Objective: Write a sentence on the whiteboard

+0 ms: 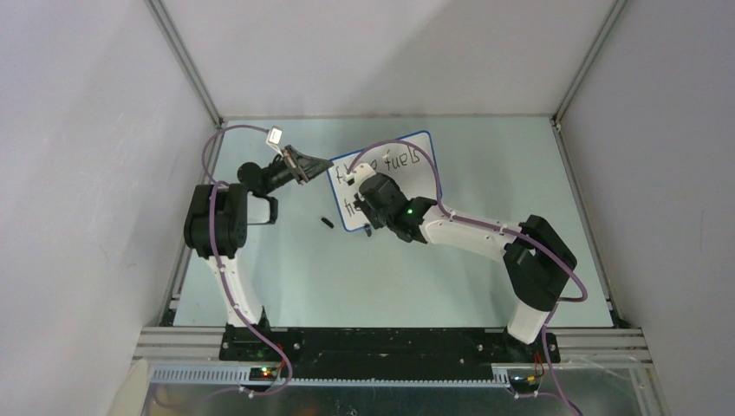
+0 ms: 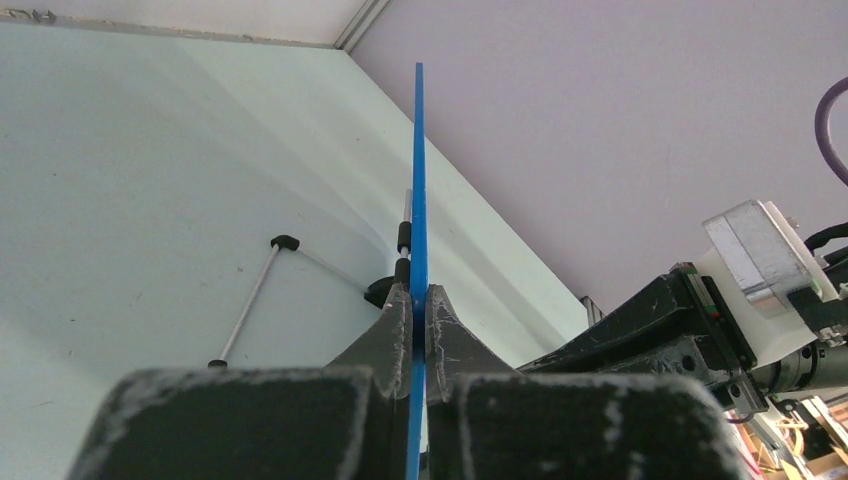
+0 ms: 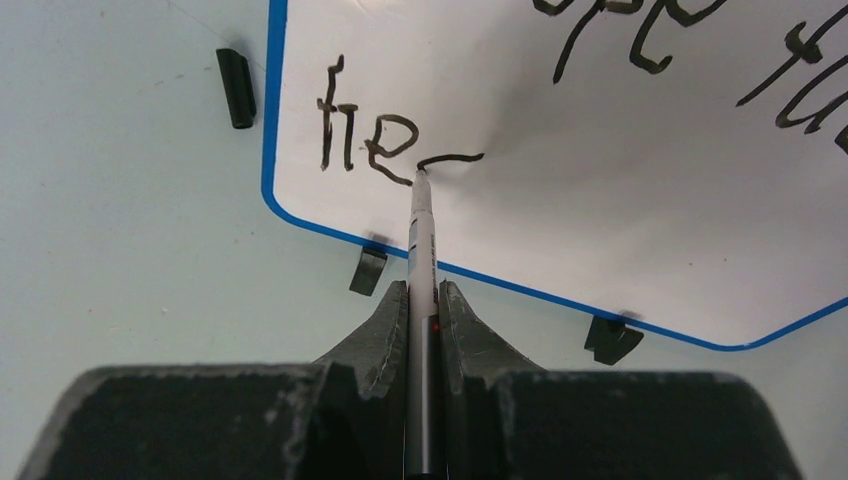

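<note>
Glossy whiteboard (image 3: 620, 200), matt table (image 3: 130, 250)

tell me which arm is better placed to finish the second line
Right. The right gripper holds the marker, tip on the board after "he"; the left gripper is clamped on the board's edge.

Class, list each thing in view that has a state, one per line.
whiteboard: edge clamped, partly written.
sentence: unfinished, second line mid-word.
marker: uncapped, tip touching whiteboard.
black cap: off, lying beside whiteboard.
left gripper: jaws shut on whiteboard.
right gripper: jaws shut on marker.
</note>
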Robot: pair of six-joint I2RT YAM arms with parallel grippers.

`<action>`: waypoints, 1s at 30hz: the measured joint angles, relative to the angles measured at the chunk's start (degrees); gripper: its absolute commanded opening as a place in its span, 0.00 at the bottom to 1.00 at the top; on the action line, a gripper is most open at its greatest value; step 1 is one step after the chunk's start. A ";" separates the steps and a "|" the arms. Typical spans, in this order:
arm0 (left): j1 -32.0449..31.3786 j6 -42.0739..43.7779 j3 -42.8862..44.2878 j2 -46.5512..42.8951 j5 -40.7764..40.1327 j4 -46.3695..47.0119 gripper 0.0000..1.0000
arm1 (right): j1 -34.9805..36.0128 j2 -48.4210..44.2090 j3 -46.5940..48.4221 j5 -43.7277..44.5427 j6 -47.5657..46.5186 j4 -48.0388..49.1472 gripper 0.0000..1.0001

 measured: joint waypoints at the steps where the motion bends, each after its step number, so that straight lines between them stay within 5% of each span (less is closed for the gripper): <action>1: 0.00 0.00 0.00 0.00 0.00 0.00 0.00 | 0.00 0.00 0.00 0.09 0.00 -0.28 0.00; 30: 0.00 0.00 0.00 0.00 -0.07 0.00 0.00 | -1.70 0.00 1.64 0.07 0.39 -2.45 0.00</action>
